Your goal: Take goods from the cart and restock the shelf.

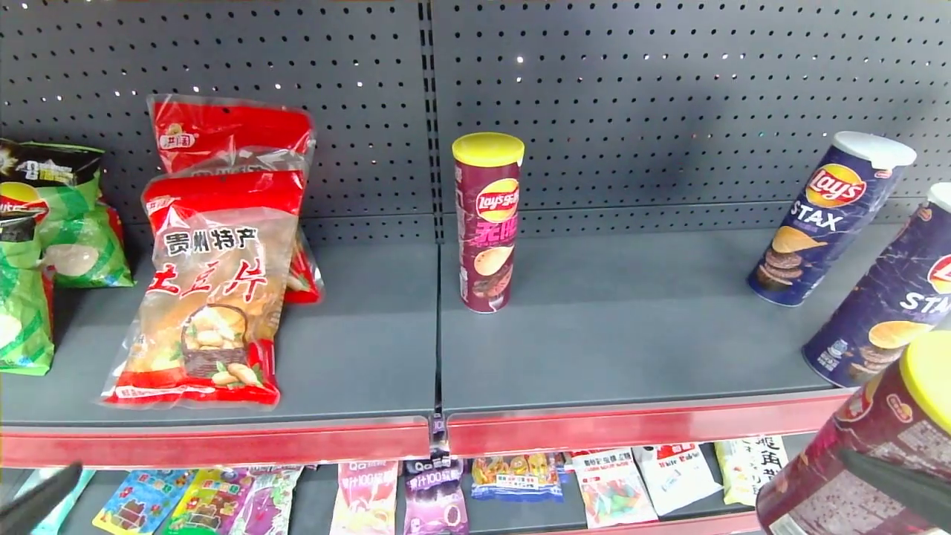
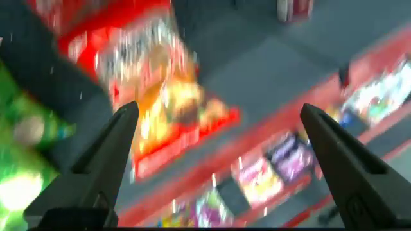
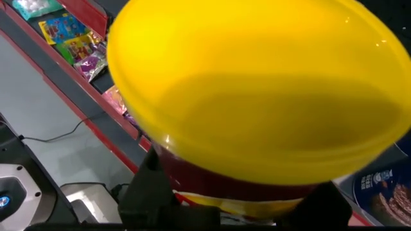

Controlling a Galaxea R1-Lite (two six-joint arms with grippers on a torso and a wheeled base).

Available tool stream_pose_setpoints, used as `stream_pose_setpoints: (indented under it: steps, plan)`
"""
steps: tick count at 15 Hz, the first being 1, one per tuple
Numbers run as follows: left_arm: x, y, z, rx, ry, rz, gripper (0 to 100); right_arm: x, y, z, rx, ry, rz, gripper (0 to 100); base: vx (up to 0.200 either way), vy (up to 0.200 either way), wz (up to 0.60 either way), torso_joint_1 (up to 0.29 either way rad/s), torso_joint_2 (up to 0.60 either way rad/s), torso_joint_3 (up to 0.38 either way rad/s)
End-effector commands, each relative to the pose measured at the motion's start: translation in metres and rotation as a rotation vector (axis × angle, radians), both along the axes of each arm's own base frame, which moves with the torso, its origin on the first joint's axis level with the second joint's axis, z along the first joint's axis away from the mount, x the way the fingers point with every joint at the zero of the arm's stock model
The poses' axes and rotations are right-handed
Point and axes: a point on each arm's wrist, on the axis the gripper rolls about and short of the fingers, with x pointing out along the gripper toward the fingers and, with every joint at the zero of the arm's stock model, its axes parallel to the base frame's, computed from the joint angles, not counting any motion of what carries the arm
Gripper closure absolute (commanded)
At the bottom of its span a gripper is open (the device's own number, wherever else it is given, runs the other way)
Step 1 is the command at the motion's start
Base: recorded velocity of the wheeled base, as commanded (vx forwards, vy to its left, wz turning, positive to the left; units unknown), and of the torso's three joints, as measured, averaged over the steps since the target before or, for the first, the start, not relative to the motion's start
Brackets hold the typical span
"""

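Pinching the maroon can (image 1: 854,453) around its body, below the yellow lid (image 3: 257,90), my right hand (image 3: 234,199) is holding it just in front of the right end of the shelf (image 1: 594,334). I am seeing its long axis tilted, lid pointing up and rightward. My left hand (image 2: 215,125) is hanging spread.

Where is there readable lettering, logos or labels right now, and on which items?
Purple can on the shelf: round logo, large pink characters, readable.
Blue can and second blue can: logo and white capitals, readable.
Red bag: large characters, readable.
Green bags: print partly cut off.
Lower-shelf packets: too small to read.
Held can: label blurred.
Left wrist view: everything blurred.
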Motion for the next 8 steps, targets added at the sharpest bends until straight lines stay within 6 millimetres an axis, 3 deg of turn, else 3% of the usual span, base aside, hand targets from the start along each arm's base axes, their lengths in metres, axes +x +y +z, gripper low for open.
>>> stream_pose_setpoints:
  steps: [1, 2, 4, 8]
  plan:
    - [0.080, -0.031, 0.028, -0.036, 0.034, -0.043, 0, -0.001, -0.001, 0.000, 0.004, -0.006, -0.003, 100, 0.000, 0.000, 0.00, 0.000, 0.00, 0.000]
    - [0.088, -0.035, 0.028, -0.034, 0.045, -0.051, 0, -0.001, -0.001, 0.001, 0.005, -0.008, -0.005, 100, 0.000, 0.000, 0.00, 0.000, 0.00, 0.000]
    - [0.115, -0.066, 0.029, -0.100, 0.156, -0.342, 0, -0.001, -0.001, 0.007, 0.015, -0.026, -0.008, 100, 0.000, 0.000, 0.00, 0.000, 0.00, 0.000]
    - [0.161, -0.097, 0.039, -0.106, 0.189, -0.389, 0, -0.005, -0.004, 0.006, 0.019, -0.036, -0.015, 100, 0.000, 0.000, 0.00, 0.000, 0.00, 0.000]
